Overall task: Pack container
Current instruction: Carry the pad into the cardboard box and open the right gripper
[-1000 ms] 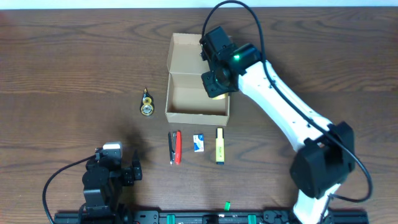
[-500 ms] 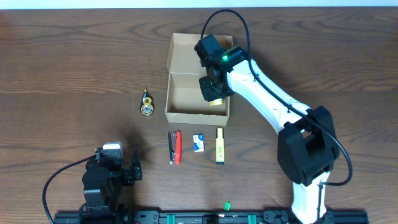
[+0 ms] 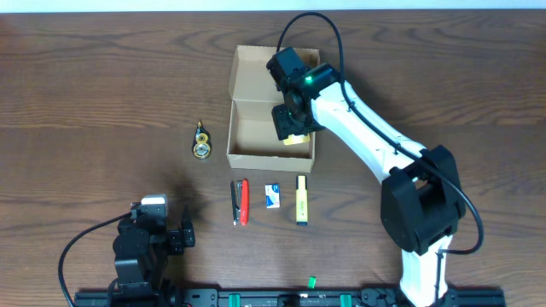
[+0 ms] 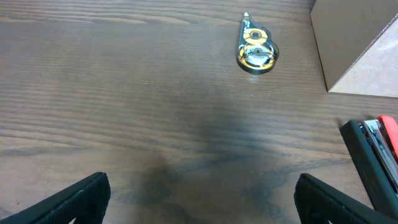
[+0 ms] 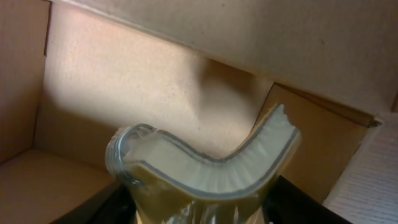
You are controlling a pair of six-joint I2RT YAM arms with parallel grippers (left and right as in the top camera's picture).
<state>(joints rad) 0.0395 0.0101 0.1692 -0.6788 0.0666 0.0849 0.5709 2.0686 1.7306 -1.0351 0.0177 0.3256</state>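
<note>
The container (image 3: pixel 256 147) is a tan cardboard box at the table's middle back, with its lid flap (image 3: pixel 256 72) folded open behind it. My right gripper (image 3: pixel 294 130) reaches down into the box's right end. Its jaws stand on either side of a pale yellow pad in clear wrap (image 5: pixel 205 168), which is bowed into a curve between them, just above the box floor (image 5: pixel 56 180). My left gripper (image 4: pixel 202 199) hovers open over bare wood at the front left, with nothing between its fingers (image 4: pixel 81 196).
A yellow tape dispenser (image 3: pixel 201 141) lies left of the box. In front of the box lie a red and black stapler (image 3: pixel 241 202), a blue-white eraser (image 3: pixel 272 196) and a yellow highlighter (image 3: pixel 301 199).
My right gripper has moved down into the box with the pad, then almost stopped. The left arm has not moved.
</note>
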